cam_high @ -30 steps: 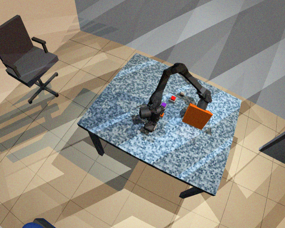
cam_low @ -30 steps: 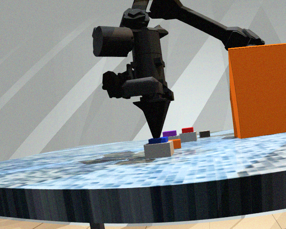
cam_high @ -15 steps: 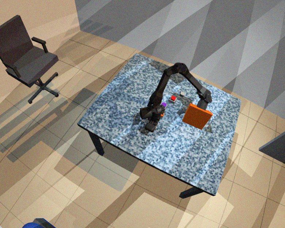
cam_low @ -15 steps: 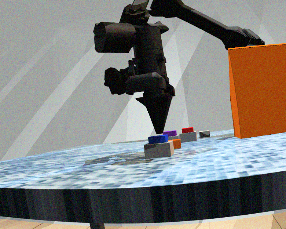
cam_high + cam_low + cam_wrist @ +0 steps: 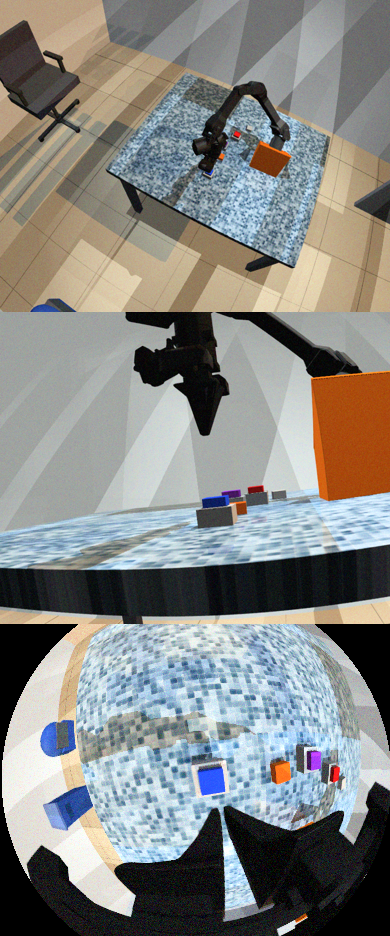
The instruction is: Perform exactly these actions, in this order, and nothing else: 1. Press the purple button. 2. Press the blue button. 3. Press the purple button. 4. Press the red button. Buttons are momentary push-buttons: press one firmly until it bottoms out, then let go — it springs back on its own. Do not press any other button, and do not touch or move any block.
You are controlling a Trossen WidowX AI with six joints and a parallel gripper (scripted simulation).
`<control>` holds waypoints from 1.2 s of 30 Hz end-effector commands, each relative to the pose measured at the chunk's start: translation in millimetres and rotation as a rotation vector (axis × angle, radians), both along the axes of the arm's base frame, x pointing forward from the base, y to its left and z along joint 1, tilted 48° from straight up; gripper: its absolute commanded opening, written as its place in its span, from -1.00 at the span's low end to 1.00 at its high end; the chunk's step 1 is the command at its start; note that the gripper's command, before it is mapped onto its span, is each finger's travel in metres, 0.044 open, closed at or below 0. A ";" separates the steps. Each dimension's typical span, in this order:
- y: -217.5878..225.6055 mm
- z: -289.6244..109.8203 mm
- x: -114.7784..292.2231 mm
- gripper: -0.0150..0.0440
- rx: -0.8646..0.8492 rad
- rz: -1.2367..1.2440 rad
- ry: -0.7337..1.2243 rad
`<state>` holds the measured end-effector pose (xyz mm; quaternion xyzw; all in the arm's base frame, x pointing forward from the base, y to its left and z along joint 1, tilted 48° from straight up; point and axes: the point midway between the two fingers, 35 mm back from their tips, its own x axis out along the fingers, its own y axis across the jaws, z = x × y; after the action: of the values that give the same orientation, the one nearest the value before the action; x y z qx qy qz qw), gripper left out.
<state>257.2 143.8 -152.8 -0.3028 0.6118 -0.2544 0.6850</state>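
The jaws are closed to a narrow point with nothing between them, and the gripper (image 5: 204, 430) hangs well above the blue button (image 5: 215, 501), which sits raised on its grey base. Just behind it lies a small orange block (image 5: 241, 507). Beyond are the purple button (image 5: 231, 493), then the red button (image 5: 255, 488), and a small grey block (image 5: 278, 494). A tall orange block (image 5: 352, 435) stands to the right on the bench (image 5: 162, 546).

table (image 5: 260, 208) top mottled blue-grey mosaic, slight sheen; orange block (image 5: 269, 158) flat matt.
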 end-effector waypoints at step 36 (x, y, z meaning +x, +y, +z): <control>-185.1 104.2 13.0 -0.42 -0.022 -0.016 0.009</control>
<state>272.0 -36.5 -43.7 -0.3024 0.6111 -0.2651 0.6817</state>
